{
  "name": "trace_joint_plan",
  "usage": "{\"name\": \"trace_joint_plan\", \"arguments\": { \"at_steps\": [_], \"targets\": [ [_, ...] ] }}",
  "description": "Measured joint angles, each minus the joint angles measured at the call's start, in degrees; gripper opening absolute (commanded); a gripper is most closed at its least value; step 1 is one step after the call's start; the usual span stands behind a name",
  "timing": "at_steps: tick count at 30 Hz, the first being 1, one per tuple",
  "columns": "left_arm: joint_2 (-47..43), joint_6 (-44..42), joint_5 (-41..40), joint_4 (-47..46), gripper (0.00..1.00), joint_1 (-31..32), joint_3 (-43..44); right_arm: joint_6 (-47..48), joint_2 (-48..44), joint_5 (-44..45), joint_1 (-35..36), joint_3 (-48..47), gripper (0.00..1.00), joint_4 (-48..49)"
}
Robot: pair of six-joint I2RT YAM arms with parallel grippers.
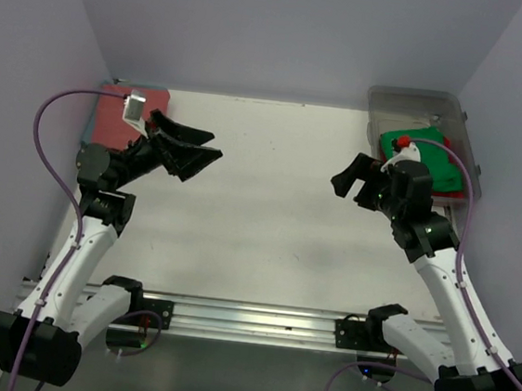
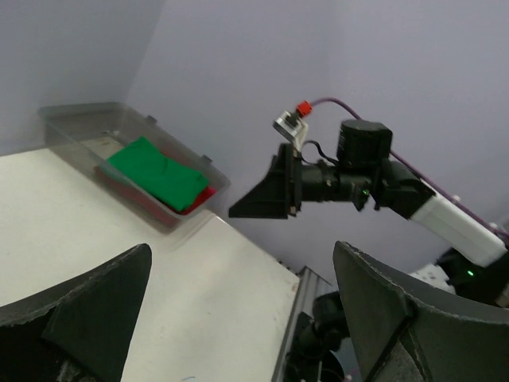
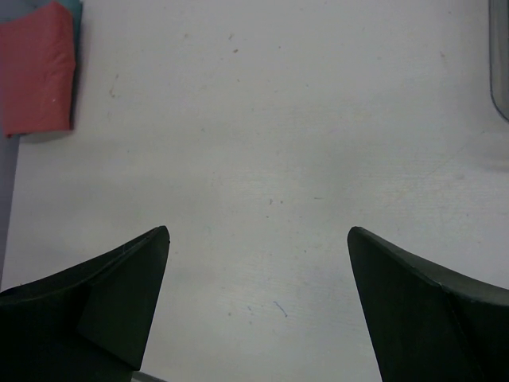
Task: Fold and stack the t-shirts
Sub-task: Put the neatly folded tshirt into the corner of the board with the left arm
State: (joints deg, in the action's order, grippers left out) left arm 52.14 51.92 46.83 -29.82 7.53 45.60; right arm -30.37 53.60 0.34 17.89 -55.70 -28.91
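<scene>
green t-shirt (image 1: 423,161), far-right bin (image 1: 411,97) | soft, limp; we'd pinch an edge | left gripper (image 1: 215,146), right gripper (image 1: 347,179): jaws apart

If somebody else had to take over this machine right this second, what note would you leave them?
Left gripper: open, empty, raised over the table's left side.
Right gripper: open, empty, above the table near the bin.
Salmon-red t-shirt: folded, at the far left corner, on top of the teal-blue t-shirt, of which only an edge shows.
Green t-shirt: in the clear plastic bin at the far right, lying on the red t-shirt.
Done: two shirts stacked.
Left: likely to take out green and red, fold them, and add them to the stack.
</scene>
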Motion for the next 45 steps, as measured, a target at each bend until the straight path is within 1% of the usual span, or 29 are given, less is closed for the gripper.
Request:
{"name": "trace_joint_plan", "arguments": {
  "at_steps": [2, 4, 5, 7, 10, 13, 16, 17, 18, 20, 22, 25, 28, 32, 35, 38, 40, 45],
  "targets": [
    [0.7, 5.0, 3.6, -4.0, 1.00, 0.2, -0.4, 0.9, 2.1, -3.1, 0.0, -4.6, 0.99, -2.3],
    [3.5, 10.5, 7.6, -11.2, 1.00, 0.4, -0.4, 2.2, 5.3, -6.4, 0.0, -9.3, 0.99, -2.8],
    [5.3, 14.3, 9.6, -16.7, 1.00, 0.6, -0.5, 2.8, 6.3, -7.7, 0.1, -10.4, 0.99, -2.3],
    [9.6, 21.2, 12.1, -27.2, 1.00, 1.1, -1.3, 3.6, 6.3, -9.2, 0.1, -9.9, 0.99, -1.4],
    [12.8, 28.9, 13.9, -34.9, 1.00, 1.7, -4.2, 4.1, 3.0, -10.1, 0.1, -6.6, 0.99, -0.5],
    [12.3, 30.0, 13.8, -38.0, 1.00, 1.9, -7.2, 4.4, -0.7, -9.9, 0.1, -4.2, 0.99, 0.3],
    [8.9, 25.6, 12.6, -36.2, 1.00, 2.3, -8.3, 4.5, -2.9, -9.4, 0.1, -3.3, 0.99, 1.4],
    [7.4, 22.1, 12.2, -33.4, 1.00, 2.4, -8.0, 4.6, -2.6, -9.3, 0.1, -3.4, 0.99, 1.5],
    [5.8, 17.8, 11.5, -28.6, 1.00, 2.8, -6.8, 4.7, -2.1, -9.0, 0.1, -3.8, 0.99, 1.2],
    [4.2, 7.0, 7.8, -15.8, 1.00, 4.5, -1.8, 5.0, 0.8, -6.9, 0.1, -6.2, 0.99, -1.2],
    [5.0, -3.5, 0.1, 0.8, 1.00, 7.0, 6.4, 5.4, 4.9, -1.6, 0.2, -9.3, 0.99, -3.4],
    [7.9, -14.1, -13.3, 18.1, 1.00, 9.2, 15.2, 5.5, 12.0, 10.3, 0.2, -12.4, 0.99, -7.5],
    [11.4, -20.5, -26.8, 31.6, 1.00, 10.1, 17.8, 5.3, 17.7, 21.7, 0.1, -13.2, 0.99, -12.0],
    [19.3, -24.3, -42.1, 46.6, 1.00, 10.6, 18.0, 4.8, 23.9, 30.7, -0.3, -15.3, 0.99, -17.0],
    [24.9, -25.6, -49.1, 55.1, 1.00, 11.2, 18.0, 4.5, 27.3, 34.5, -0.7, -16.9, 0.99, -18.0],
    [27.9, -26.3, -52.4, 61.1, 1.00, 12.3, 18.0, 4.2, 30.5, 36.9, -2.5, -18.8, 0.99, -19.4],
    [27.9, -26.6, -53.6, 63.0, 1.00, 13.0, 18.0, 3.7, 33.4, 37.4, -5.7, -21.2, 0.99, -20.5],
    [24.0, -27.5, -54.2, 62.8, 1.00, 13.6, 16.2, 3.2, 41.5, 36.8, -15.4, -29.0, 0.99, -21.2]
  ]
}}
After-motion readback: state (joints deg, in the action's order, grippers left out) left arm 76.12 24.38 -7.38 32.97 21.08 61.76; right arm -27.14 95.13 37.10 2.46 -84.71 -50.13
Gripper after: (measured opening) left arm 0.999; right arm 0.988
